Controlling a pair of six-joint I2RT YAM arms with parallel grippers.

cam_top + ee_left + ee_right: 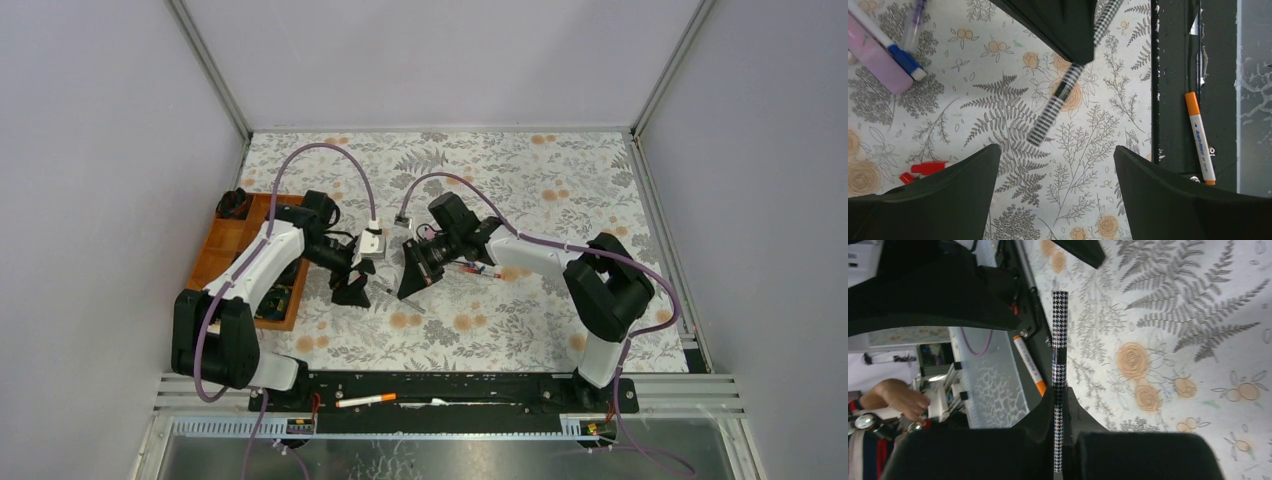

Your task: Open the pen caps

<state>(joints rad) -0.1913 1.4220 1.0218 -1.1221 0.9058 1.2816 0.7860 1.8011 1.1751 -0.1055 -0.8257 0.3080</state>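
While your right gripper [1060, 396] is clamped on the houndstooth pen [1060, 347], its two fingers press the barrel from both sides. The greater part of the pen sticks out beyond them, over the floral mat [1198, 300]. A black band rings the pen about a third of the way along from its free end; you cannot tell from these views whether its cap is on or off.

Your left gripper [1057, 150] faces that pen with its jaws wide apart and holds nothing. Seen from the left wrist, the pen's [1058, 97] free end points into the gap between the two fingers and touches neither.

From above, both grippers, left [352, 288] and right [413, 280], meet over the middle of the mat.

An orange marker [1199, 137] lies well apart from the houndstooth pen, on the black rail [1173, 75] toward the arms' bases, with an orange end showing at each tip.

On the far side of the houndstooth pen from that marker lie a pink highlighter [878, 62] and a blue-capped pen [903, 55] resting across it. A red-capped marker [930, 167] lies on the mat on that same side, just beside one left finger [948, 200].
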